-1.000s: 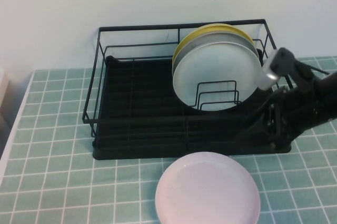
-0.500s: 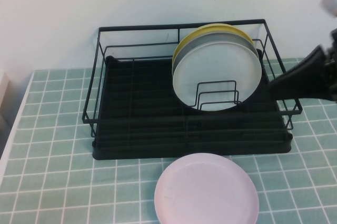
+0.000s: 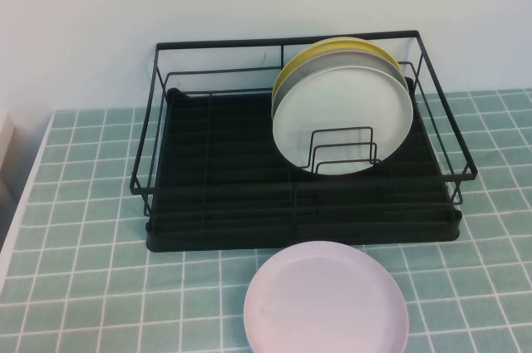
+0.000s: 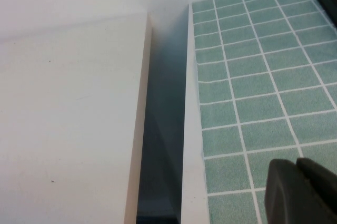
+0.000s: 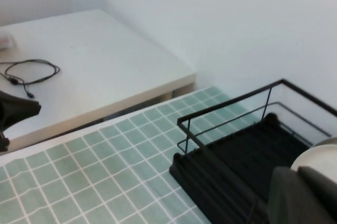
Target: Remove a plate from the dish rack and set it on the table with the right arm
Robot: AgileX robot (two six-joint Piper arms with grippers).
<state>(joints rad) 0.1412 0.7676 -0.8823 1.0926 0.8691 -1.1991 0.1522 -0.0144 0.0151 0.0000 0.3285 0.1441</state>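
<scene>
The pale pink plate (image 3: 326, 299) lies flat on the teal tiled table (image 3: 83, 270), just in front of the black wire dish rack (image 3: 216, 195). Neither arm shows in the high view. In the right wrist view my right gripper (image 5: 298, 174) is shut and empty, held high, out to the right of the rack (image 5: 231, 155). In the left wrist view my left gripper (image 4: 296, 163) is shut and empty, low over the table tiles (image 4: 253, 76) near the table's left edge.
An off-white plate (image 3: 342, 120) stands upright in the rack's right half with a grey and a yellow plate (image 3: 332, 46) behind it. A white side surface (image 4: 68, 118) lies beyond a gap at the table's left edge. The same white surface (image 5: 79, 71) carries a black cable (image 5: 26, 71).
My right arm has pulled away from the rack's right end, rising to the right and out of the high view. The pink plate stays where it was on the table.
</scene>
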